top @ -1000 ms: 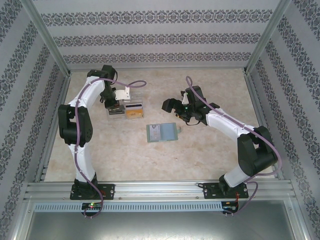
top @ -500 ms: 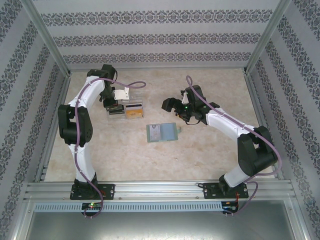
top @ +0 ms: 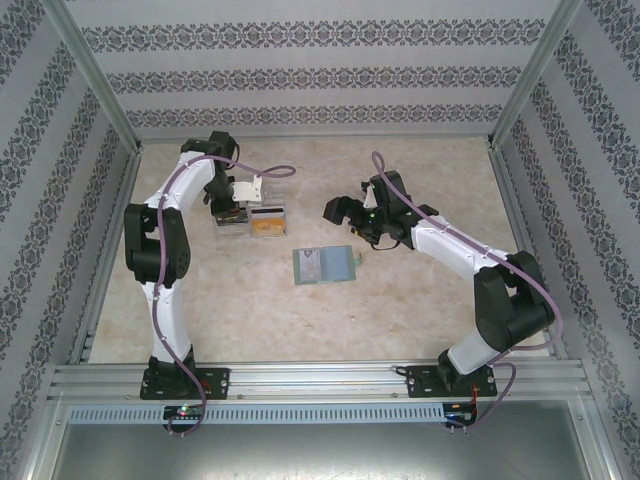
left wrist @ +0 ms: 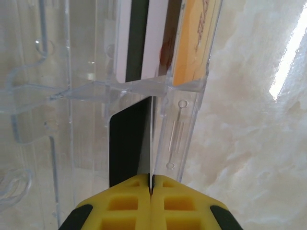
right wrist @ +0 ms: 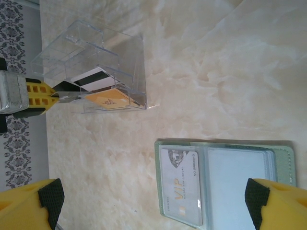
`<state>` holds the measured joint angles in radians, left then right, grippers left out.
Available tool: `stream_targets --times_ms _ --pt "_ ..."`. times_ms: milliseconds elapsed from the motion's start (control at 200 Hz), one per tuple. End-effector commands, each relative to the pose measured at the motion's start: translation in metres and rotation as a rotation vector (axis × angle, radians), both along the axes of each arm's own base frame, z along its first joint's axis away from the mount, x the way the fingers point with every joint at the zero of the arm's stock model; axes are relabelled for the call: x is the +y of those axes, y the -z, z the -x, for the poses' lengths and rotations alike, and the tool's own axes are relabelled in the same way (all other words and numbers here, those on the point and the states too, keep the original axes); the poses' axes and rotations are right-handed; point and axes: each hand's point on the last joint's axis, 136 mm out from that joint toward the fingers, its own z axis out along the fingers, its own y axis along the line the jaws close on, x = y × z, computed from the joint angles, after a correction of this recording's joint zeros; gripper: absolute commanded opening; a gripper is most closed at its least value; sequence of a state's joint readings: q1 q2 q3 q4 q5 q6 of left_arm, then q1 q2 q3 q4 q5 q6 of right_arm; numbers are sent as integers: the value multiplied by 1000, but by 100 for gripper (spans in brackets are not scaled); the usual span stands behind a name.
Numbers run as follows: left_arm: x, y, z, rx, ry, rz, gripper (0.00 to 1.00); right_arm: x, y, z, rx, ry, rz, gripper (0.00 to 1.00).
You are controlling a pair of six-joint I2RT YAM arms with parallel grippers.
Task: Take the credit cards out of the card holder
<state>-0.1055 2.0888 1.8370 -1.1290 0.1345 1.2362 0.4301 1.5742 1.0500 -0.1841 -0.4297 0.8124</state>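
A small shift is picked up in the top view: the left arm point(top: 150, 240) has been swung a touch toward the middle at its elbow, while the left gripper point(top: 232, 214) is kept at the clear tray point(top: 262, 222), upper left of centre. In the left wrist view the yellow fingers point(left wrist: 124, 206) are seen clenched on a black card point(left wrist: 127, 143), stood in the tray's near compartment, with a white card point(left wrist: 156, 38) and an orange card point(left wrist: 194, 43) already slotted beyond the divider. The drop-off is judged nearly done (only the release is left). The right gripper point(right wrist: 153, 196) is held wide apart above the wallet point(right wrist: 237, 184), which lies open at the centre of the table point(top: 420, 300). One pale card point(right wrist: 181, 184) is tucked in its left pocket, so the task is not finished. The black card is set close beside the tray's right wall, so little side room is given there. Bare tabletop is left between tray and wallet, and the frame posts point(top: 105, 97) are well apart from both.
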Motion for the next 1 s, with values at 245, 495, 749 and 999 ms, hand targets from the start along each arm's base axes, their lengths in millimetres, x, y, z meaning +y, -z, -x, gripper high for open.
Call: stream_targets --times_ms 245,495,749,999 --pt "-8 -18 -2 -31 61 6 0 8 -10 -4 -16 -1 -1 98" --pt "-2 -25 -4 -57 74 -41 0 9 -8 -4 -8 -4 0 98" --pt "-1 -23 -5 -53 87 -44 0 9 -7 -3 -5 -4 6 98" --pt "-14 -36 -8 -89 151 19 0 9 -8 -1 0 -7 8 98"
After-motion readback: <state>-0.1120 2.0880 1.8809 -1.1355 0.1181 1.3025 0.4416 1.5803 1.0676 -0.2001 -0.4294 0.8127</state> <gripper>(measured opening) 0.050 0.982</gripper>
